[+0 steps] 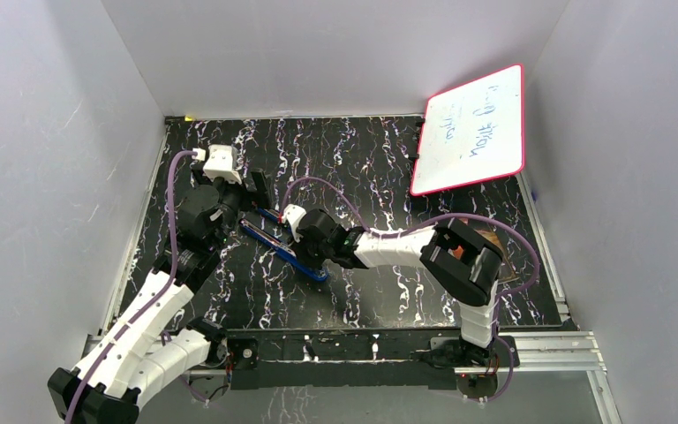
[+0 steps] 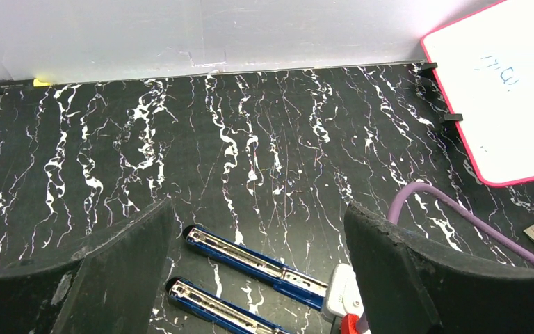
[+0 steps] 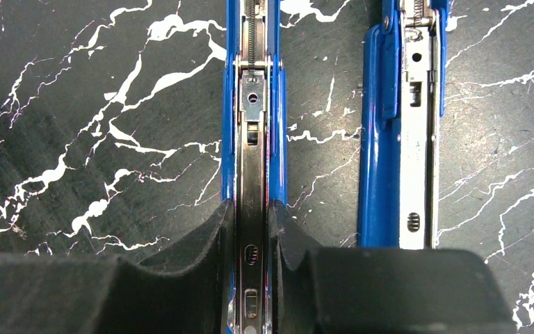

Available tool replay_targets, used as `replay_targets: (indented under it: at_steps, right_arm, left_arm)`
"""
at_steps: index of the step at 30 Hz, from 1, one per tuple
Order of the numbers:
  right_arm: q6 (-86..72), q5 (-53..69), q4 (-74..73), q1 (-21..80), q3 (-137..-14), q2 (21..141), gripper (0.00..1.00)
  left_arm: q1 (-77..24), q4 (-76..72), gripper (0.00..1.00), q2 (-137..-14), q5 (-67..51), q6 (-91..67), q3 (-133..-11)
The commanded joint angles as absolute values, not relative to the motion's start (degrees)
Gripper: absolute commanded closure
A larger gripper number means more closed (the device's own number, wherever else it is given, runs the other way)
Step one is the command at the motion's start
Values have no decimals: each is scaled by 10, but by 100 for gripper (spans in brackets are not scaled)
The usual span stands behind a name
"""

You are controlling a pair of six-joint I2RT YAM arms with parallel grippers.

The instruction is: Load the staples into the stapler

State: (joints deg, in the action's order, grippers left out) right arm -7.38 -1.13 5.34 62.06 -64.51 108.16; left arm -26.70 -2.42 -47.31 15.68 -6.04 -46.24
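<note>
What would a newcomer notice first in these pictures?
Two blue metal staplers, each opened flat, lie in the middle of the black white-veined table; the right gripper pinches one stapler's silvery rail. The left gripper hangs open above them, and a red-framed whiteboard leans at the far right.

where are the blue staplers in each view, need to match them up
top external: blue metal staplers centre-left, between the arms.
left wrist: staplers bottom centre, two bars between the open left fingers.
right wrist: staplers as two upright bars; right fingers pinch the left one.
shared landmark: black white-veined tabletop.
</note>
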Motion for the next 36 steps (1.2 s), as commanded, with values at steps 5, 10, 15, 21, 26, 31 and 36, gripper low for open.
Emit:
replay_targets:
  at_steps: [5,10,15,21,26,31,36]
  right_arm:
    - [-83,-16,78,625,-692,1095,85]
    - [-80,-20,78,625,-713,1115,85]
    - [-80,-11,88,625,-717,1110,81]
    - [-75,12,136,625,-665,1040,56]
    - [-69,11,138,624,-627,967,49]
    - [-74,-86,97,620,-579,886,46]
    - [-103,-169,60,595,-519,807,42]
  left_arm:
    - [-264,-20,9,-470,166,-58,-484]
    - [-264,-20,9,-468,170,-57,-484]
    - [-264,-18,9,-471,171,-56,-490]
    - [-264,-21,8,-470,170,-55,-489]
    - [-264,-27,8,-471,164,-57,-485]
    - [-264,-36,8,-477,155,-69,-474]
    - [-264,-45,8,-487,143,-80,-465]
